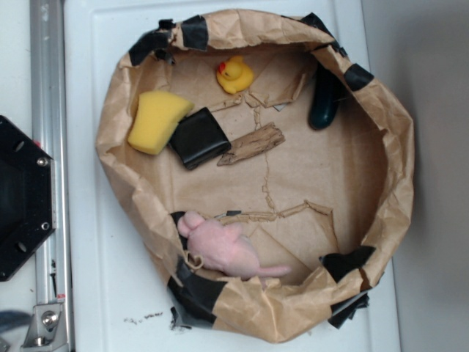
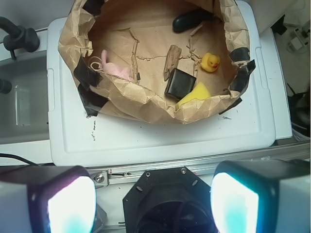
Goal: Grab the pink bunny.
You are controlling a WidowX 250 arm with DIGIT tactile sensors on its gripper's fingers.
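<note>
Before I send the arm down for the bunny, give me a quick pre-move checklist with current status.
1. Bunny located: ok, inside the paper nest, against its wall.
2. Bunny free of other things: ok, sponge, black block and duck lie apart from it.
3. Top access: cannot tell, wrist view shows the nest wall hiding part of the bunny.
4. Gripper open: ok, pads wide apart.
5. Gripper above bunny: not ok, it sits back over the arm's base, outside the nest.

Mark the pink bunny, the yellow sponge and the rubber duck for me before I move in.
pink bunny (image 1: 220, 248), exterior view, middle of its body.
yellow sponge (image 1: 155, 120), exterior view, centre of its top face.
rubber duck (image 1: 234, 75), exterior view, its body.
</note>
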